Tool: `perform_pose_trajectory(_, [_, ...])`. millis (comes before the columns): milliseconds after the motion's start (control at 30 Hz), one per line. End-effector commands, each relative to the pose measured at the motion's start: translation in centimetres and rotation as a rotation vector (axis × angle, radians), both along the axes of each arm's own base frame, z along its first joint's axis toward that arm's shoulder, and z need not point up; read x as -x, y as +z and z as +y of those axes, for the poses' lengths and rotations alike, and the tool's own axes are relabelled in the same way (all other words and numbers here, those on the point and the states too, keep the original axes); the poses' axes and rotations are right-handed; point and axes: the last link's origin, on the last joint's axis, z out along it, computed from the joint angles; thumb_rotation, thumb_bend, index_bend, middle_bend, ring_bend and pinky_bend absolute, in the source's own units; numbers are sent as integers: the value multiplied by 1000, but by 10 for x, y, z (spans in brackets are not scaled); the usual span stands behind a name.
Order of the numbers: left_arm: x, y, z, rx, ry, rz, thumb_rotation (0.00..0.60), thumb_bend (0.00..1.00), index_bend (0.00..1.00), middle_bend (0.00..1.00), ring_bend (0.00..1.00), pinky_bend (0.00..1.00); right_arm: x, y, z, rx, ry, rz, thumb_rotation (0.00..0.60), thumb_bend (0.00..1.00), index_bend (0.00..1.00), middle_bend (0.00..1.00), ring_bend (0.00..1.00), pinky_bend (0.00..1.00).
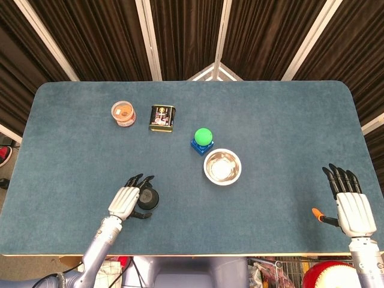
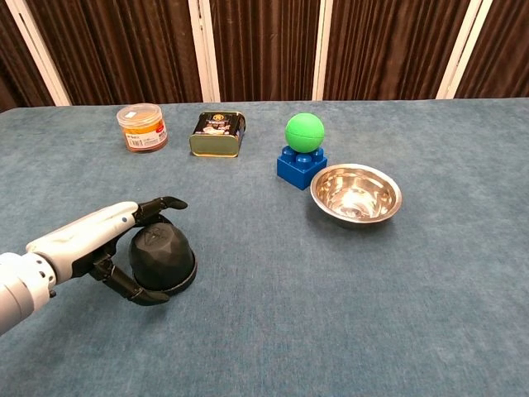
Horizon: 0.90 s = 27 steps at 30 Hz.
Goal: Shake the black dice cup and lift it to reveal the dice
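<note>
1. Dark curtains with white posts behind; blue felt worktop carries everything.
2. Black dice cup sits mouth-down near the front left edge, well apart from the other items.
3. Left robot hand is at the cup from its left side: fingers arch over the far top, thumb curls round the near base. Wrapped around it, but a firm squeeze can't be confirmed; contact looks light, cup flat on the felt.
4. Right robot hand lies at the front right corner, fingers spread, holding nothing. The small orange thing is the tip of its thumb.
5. Steel bowl, green ball on a blue block, gold tin and orange-lidded jar stand further back, not in the way.
6. Step in hand, judged: securing the grasp before shaking.
7. To do it well: close fingers and thumb evenly on opposite sides, low on the faceted wall so it doesn't squirt out.
8. Keep the rim pressed to the felt while shaking, short side strokes, so dice stay under.
9. Then lift straight up, no tilt. Dice not visible now.
</note>
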Motion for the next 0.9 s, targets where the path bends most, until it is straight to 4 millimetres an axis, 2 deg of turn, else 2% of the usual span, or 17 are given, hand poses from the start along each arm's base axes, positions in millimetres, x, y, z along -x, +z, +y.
perform_pose_trajectory(33, [2,1,1,-15,2,10,600,102,92,232,0,56,0,0,-1,-2,0,1,600,184,31,0,13,0])
perform_pose_trajectory(167, [5,1,2,-20,6,20,600,102,92,201,0,45,0,-2,-2,-7,-2,3,600,185,31,0,13,0])
perform_pose_trajectory(433, [9,2,2,-31,8,40,600,108,92,237,0,45,-1,-3,0,-10,-4,4,600,185,32,0,13,0])
perform_pose_trajectory(700, [8,1,2,-34,-2,50,600,234,98,303,0,45,0,-2,2,-17,-6,1,600,185,31,0,13,0])
perform_pose_trajectory(900, [9,1,3,-44,4,65,600,240,103,298,0,45,1,-4,2,-31,-8,-5,600,185,31,0,13,0])
